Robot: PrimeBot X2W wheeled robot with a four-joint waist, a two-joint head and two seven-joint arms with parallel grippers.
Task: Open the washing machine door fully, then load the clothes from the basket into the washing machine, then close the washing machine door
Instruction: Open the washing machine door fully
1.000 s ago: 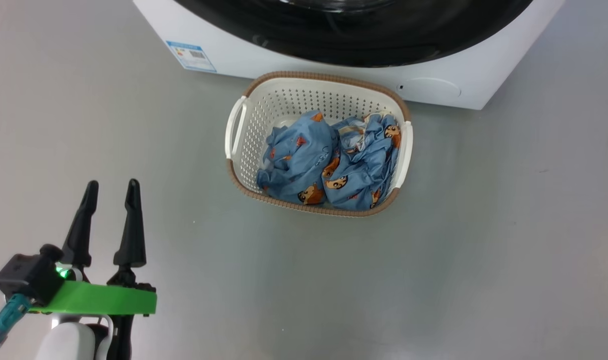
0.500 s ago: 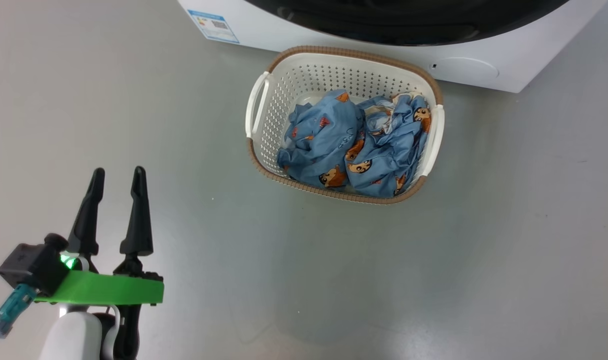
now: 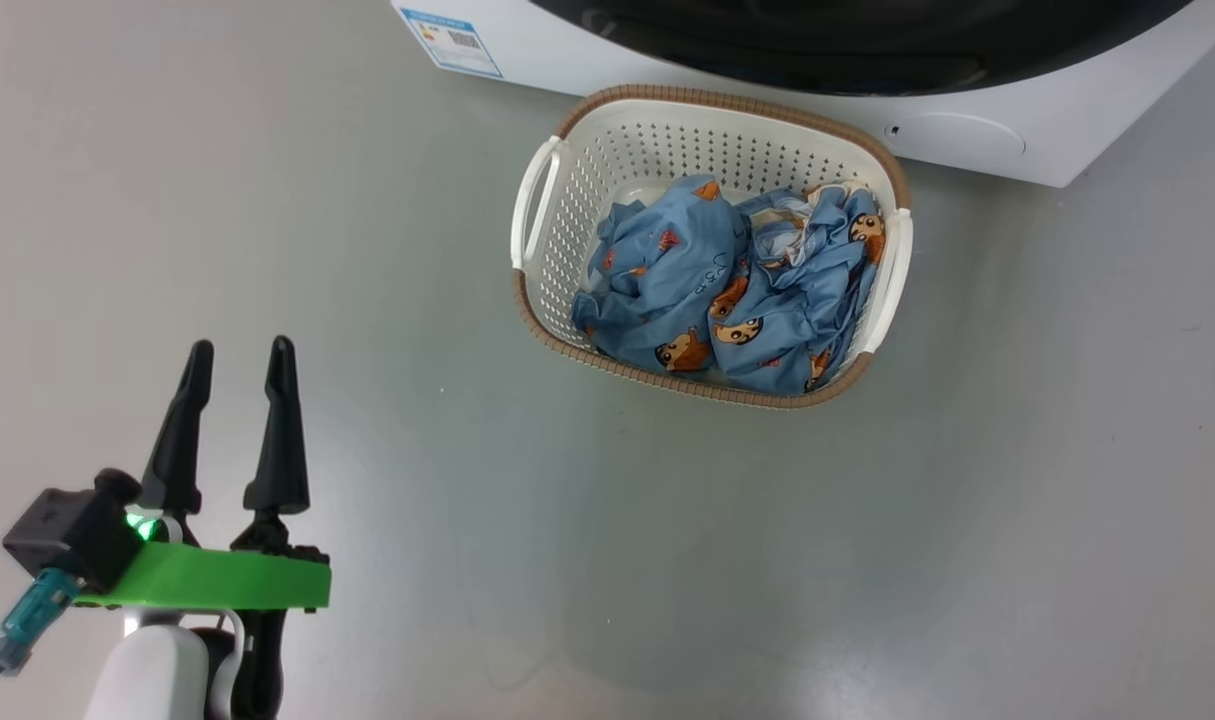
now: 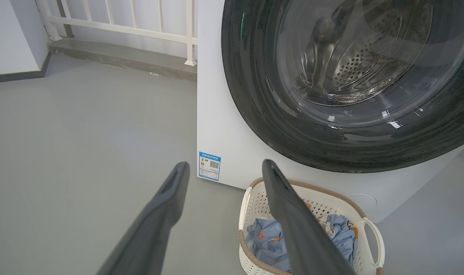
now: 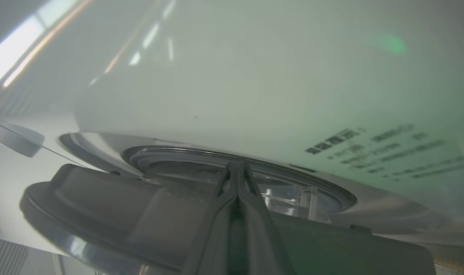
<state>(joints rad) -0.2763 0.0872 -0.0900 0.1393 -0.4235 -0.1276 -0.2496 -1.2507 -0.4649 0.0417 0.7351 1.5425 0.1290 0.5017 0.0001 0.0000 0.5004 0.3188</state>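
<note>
The washing machine (image 3: 1087,120) stands at the top of the head view, its black-rimmed washing machine door (image 3: 867,60) facing me. Just in front sits the basket (image 3: 727,98) with the light blue clothes (image 3: 727,290) bunched inside. My left gripper (image 3: 240,345) hangs open over the floor, well left of the basket. Its wrist view looks between the open left gripper (image 4: 225,164) at the door (image 4: 254,114), basket (image 4: 312,187) and clothes (image 4: 262,238). My right gripper (image 5: 235,164) is shut, tips at the gap between the door's edge and the white front.
Bare grey floor (image 3: 667,550) lies around the basket. A blue label (image 4: 209,166) marks the machine's lower corner. Behind the machine's left side runs a white railing (image 4: 140,23) on a raised sill.
The head camera has swung, so the basket and machine sit further right in its picture. The left gripper stays open and nothing on the floor has moved.
</note>
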